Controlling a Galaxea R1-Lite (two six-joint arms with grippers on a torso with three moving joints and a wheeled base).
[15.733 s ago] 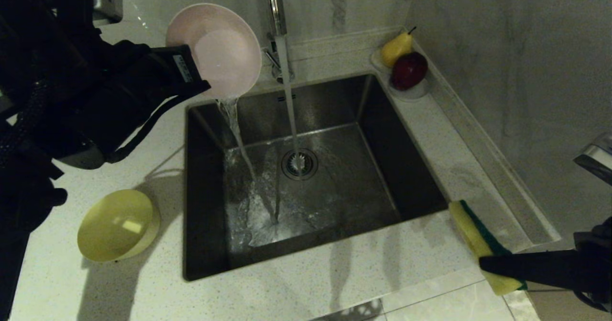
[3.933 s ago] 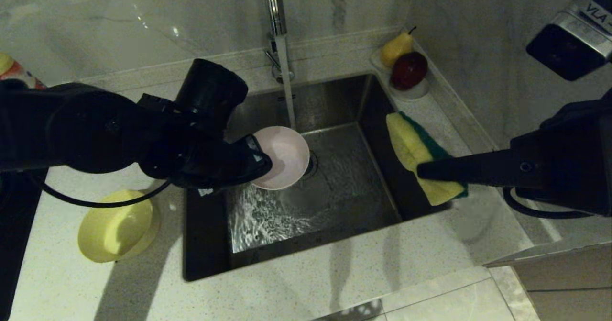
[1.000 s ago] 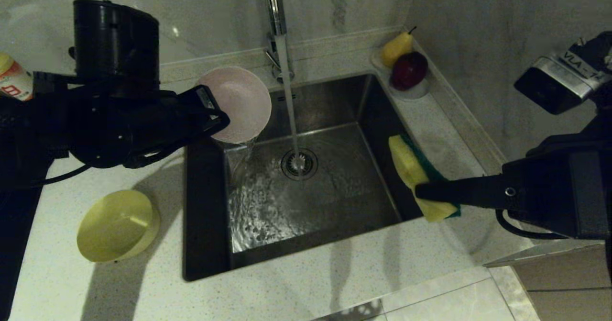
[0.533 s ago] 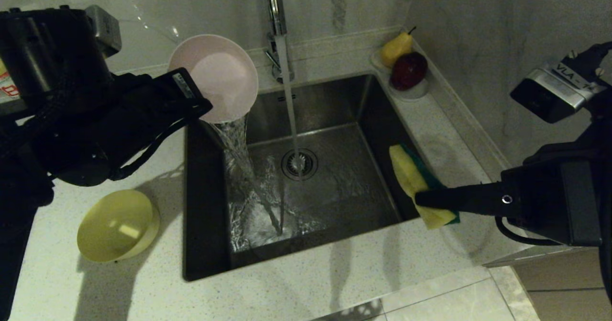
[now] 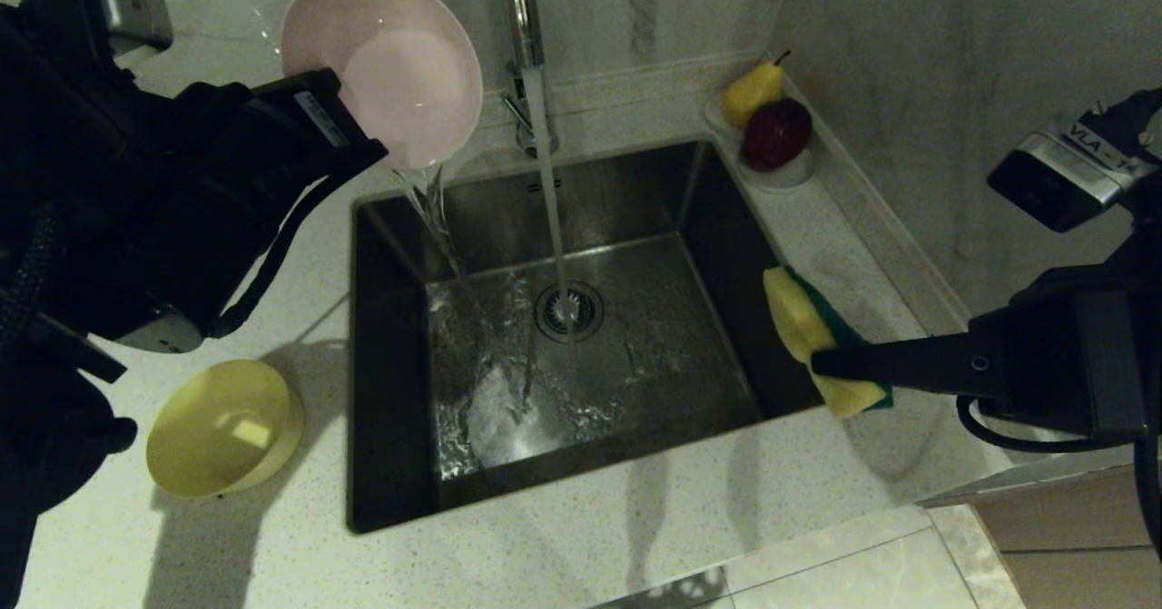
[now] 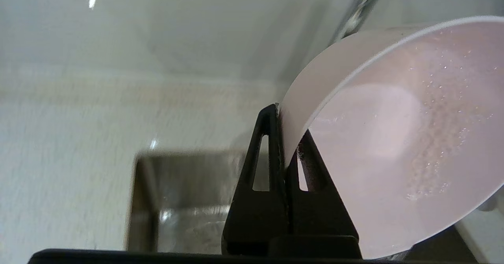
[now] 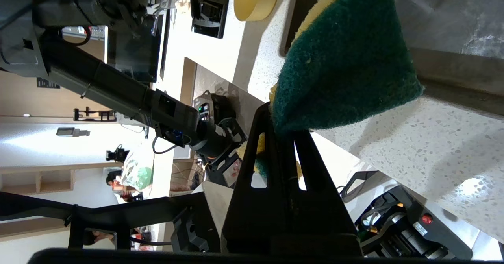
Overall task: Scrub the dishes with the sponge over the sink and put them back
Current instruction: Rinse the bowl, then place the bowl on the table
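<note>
Left end effector [image 5: 363, 151] hides pink bowl's [image 5: 386, 64] near rim.

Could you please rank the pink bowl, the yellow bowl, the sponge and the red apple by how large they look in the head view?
1. Pink bowl, though raised nearer the camera
2. Yellow bowl
3. Sponge
4. Red apple

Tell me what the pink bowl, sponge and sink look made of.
Pink bowl: likely plastic, matte, opaque, thin-rimmed, with droplets clinging inside.
Sponge: soft yellow foam backed by a coarse, fibrous dark green scouring pad.
Sink: stainless steel by its look, with a brushed grey sheen and reflections on the wet floor.
</note>
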